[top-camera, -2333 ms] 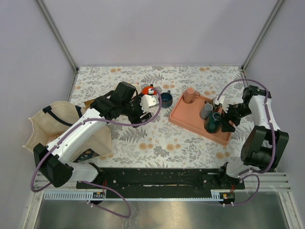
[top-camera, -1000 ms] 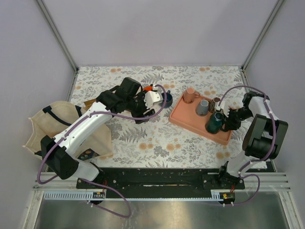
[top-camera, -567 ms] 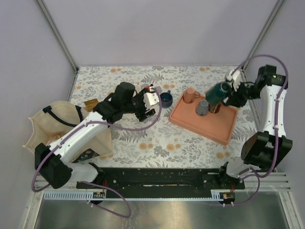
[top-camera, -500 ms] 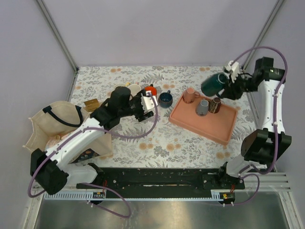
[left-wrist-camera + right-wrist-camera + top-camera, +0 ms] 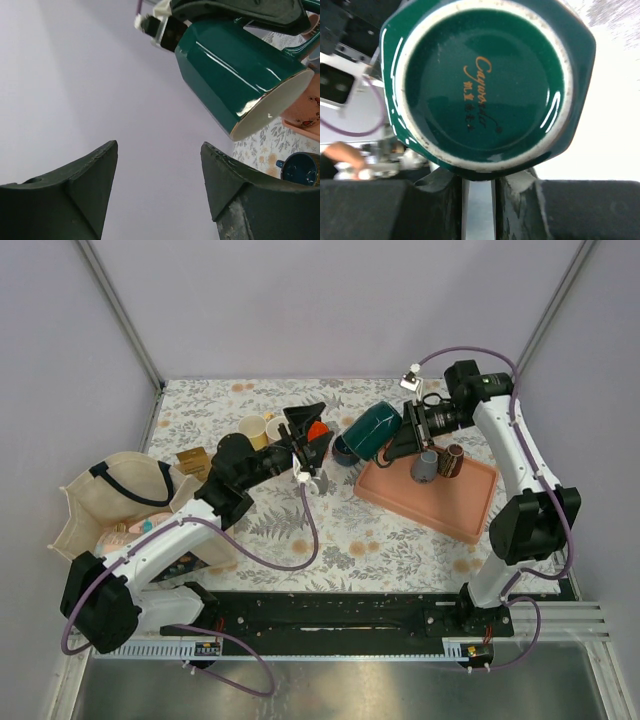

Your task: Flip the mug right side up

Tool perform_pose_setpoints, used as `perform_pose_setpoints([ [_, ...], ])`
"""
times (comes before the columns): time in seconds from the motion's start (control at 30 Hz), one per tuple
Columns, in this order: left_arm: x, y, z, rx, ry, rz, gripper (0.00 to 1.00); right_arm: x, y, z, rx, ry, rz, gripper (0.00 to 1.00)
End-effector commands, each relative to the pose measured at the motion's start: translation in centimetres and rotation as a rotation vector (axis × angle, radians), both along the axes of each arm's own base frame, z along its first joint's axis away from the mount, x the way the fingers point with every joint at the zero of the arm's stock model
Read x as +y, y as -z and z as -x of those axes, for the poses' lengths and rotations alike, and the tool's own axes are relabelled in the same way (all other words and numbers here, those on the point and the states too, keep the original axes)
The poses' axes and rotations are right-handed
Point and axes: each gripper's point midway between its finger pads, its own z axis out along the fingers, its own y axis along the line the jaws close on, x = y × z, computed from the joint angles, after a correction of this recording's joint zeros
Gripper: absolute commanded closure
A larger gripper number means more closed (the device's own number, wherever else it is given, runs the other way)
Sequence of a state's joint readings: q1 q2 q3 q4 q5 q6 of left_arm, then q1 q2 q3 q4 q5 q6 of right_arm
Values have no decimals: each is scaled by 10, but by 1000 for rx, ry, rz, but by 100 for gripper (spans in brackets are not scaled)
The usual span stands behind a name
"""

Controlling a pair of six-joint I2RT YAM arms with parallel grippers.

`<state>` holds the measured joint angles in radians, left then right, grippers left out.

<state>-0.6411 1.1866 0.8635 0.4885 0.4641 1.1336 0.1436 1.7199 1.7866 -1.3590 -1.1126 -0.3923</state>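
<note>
Glazed green ceramic mug (image 5: 372, 430) hangs tilted over the table (image 5: 330, 535) beside the tray (image 5: 455, 515), with the right gripper (image 5: 477, 180) closed narrowly, apparently on its handle. It looks rigid, slick and chippable. The left gripper (image 5: 159, 150), wide open, should clamp its body.

Mug (image 5: 485, 85) base (gold script (image 5: 481, 92)), prob. gripped

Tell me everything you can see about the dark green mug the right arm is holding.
The dark green mug looks like glossy ceramic, with faceted sides, a pale inside and a thin gold edge at the rim. Its base has a pale unglazed ring and gold lettering. It hangs on its side above the table, mouth aimed at the open left end effector, which does not touch it. Only the right end effector holds it.
</note>
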Motion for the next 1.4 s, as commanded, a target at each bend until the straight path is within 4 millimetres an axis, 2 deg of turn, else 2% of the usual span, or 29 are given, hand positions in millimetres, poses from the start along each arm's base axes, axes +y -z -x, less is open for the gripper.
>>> perform_pose_setpoints([
  [0.0, -11, -21, 22, -170, 126, -29, 29, 22, -45, 18, 344, 4, -275, 100],
  [0.17, -18, -16, 25, -200, 166, -85, 31, 30, -59, 13, 487, -48, -385, 100],
  [0.27, -23, -12, 23, -233, 180, -114, 32, 31, -61, 10, 476, -58, -392, 100],
  [0.47, -35, -1, 13, -233, 203, -147, 38, 36, -62, 18, 496, -94, -400, 100],
  [0.53, -37, -4, 10, -268, 198, -137, 40, 39, -61, 22, 518, -104, -396, 100],
  [0.6, -40, -12, 9, -314, 191, -98, 48, 41, -57, 25, 546, -102, -385, 100],
  [0.7, -42, -28, 5, -375, 163, -13, 72, 45, -54, 28, 572, -107, -376, 100],
  [0.73, -44, -28, 2, -378, 153, -5, 80, 45, -53, 28, 570, -102, -370, 96],
  [0.77, -45, -30, 1, -381, 145, 2, 86, 46, -53, 26, 560, -96, -364, 88],
  [0.83, -46, -28, -2, -361, 125, 13, 100, 47, -54, 23, 515, -86, -356, 64],
  [0.9, -42, -27, -4, -325, 93, 19, 100, 46, -56, 17, 429, -59, -338, 36],
  [0.93, -39, -20, -5, -281, 78, 9, 100, 43, -58, 13, 360, -25, -318, 21],
  [0.97, -33, -22, -7, -244, 47, 23, 100, 37, -61, 7, 285, 16, -298, 6],
  [1.0, -27, -15, -9, -162, 20, 7, 100, 29, -62, -1, 208, 70, -271, 1],
  [1.13, 15, 17, -27, 258, -220, -67, 100, -6, -52, -43, -87, 316, -43, 1],
  [1.17, 27, 17, -31, 389, -299, -25, 100, -16, -46, -53, -153, 380, 39, 0],
  [1.23, 56, 35, -38, 674, -514, 31, 100, -31, -46, -62, -243, 453, 122, 0],
  [1.27, 71, 49, -34, 840, -619, 65, 100, -38, -45, -65, -273, 483, 159, 1],
  [1.37, 117, 111, -19, 1215, -883, 76, 100, -49, -45, -66, -301, 528, 218, 1],
])
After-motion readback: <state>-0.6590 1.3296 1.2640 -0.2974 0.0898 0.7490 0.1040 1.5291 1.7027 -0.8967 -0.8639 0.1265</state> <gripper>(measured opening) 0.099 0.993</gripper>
